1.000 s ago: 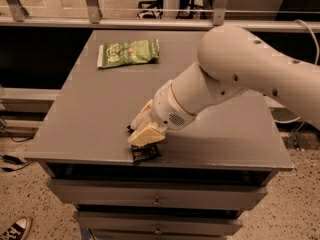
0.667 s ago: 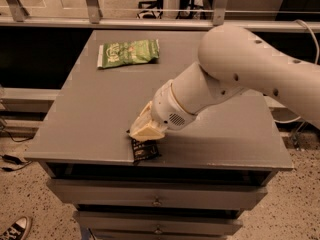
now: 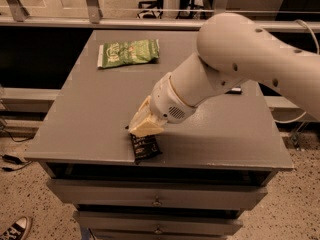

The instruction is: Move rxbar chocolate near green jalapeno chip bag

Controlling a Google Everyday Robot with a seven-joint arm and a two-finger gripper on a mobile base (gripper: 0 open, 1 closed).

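The rxbar chocolate (image 3: 145, 148) is a small dark wrapper with white text, lying near the front edge of the grey table (image 3: 90, 119). My gripper (image 3: 145, 127) is at the bar's far end, tilted down and touching or just above it. The white arm (image 3: 235, 59) reaches in from the right. The green jalapeno chip bag (image 3: 129, 53) lies flat at the table's back left, well away from the bar and the gripper.
A small dark object (image 3: 235, 90) peeks out behind the arm at the table's right side. Drawers (image 3: 157, 200) sit below the tabletop. A metal railing (image 3: 95, 21) runs behind the table. A shoe (image 3: 15, 229) is on the floor at lower left.
The gripper has shifted very slightly at the far end of the bar. The bar's far end has risen slightly with it; the chip bag stays where it was.
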